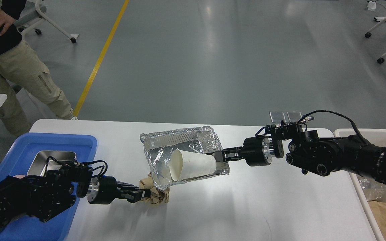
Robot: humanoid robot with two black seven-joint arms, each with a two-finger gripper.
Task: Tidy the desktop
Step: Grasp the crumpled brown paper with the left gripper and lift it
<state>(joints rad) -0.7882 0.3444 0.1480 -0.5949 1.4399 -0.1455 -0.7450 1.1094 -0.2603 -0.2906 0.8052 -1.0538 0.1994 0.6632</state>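
Desktop [246, 207]: large white rectangular top, smooth and plain, rounded far-left corner visible, spanning nearly the full width of the view and running off the near edge; faint shadows of the arms fall on it. Far left, a blue plastic tray [62, 142] sits on the top's left end, holding a shallow steel pan [42, 159] partly hidden by the left arm; left gripper [142, 194] is low over the surface, its fingers closed on a crumpled brown paper wad [154, 194] that rests on the top just beside and partly under the near-left corner of a foil container [179, 144]. The foil container is tilted, near edge lifted toward the camera, wrinkled and shiny; a white paper cup [193, 165] lies on its side inside, mouth facing left. Right gripper [220, 156] reaches in from the right and is clamped on the container's right rim, beside the cup's base; whether it also pinches the cup cannot be told. Far right, a beige bin [360, 187] stands against the desktop's right edge, brown paper visible inside. Beyond the top: grey glossy floor with a yellow line [101, 57] running diagonally; a person in khaki trousers [22, 73] stands at upper left; wheeled chair or table legs at upper left and upper right.
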